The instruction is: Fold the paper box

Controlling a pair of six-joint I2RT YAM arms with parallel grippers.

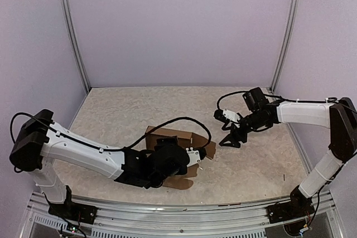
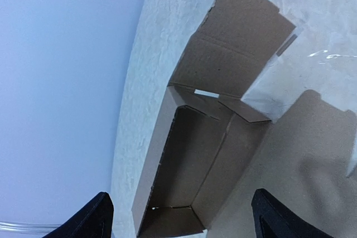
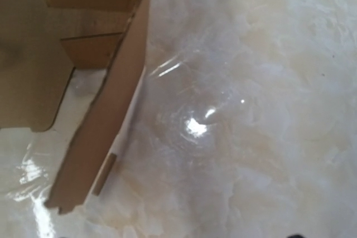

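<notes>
Paper box [image 1: 174, 134] sits on the desk [image 1: 120, 110] near front centre, partly covered by the left arm's wrist. In the left wrist view the tray part is folded up with its walls raised and plain brown cardboard inside. The lid panel lies open to its right in that view. Left hand [image 2: 187, 218] is open, fingertips wide apart, over the tray and gripping nothing. Right hand [image 1: 230, 140] is just right of the box, fingers spread, empty. The right wrist view shows one flap standing tilted.
</notes>
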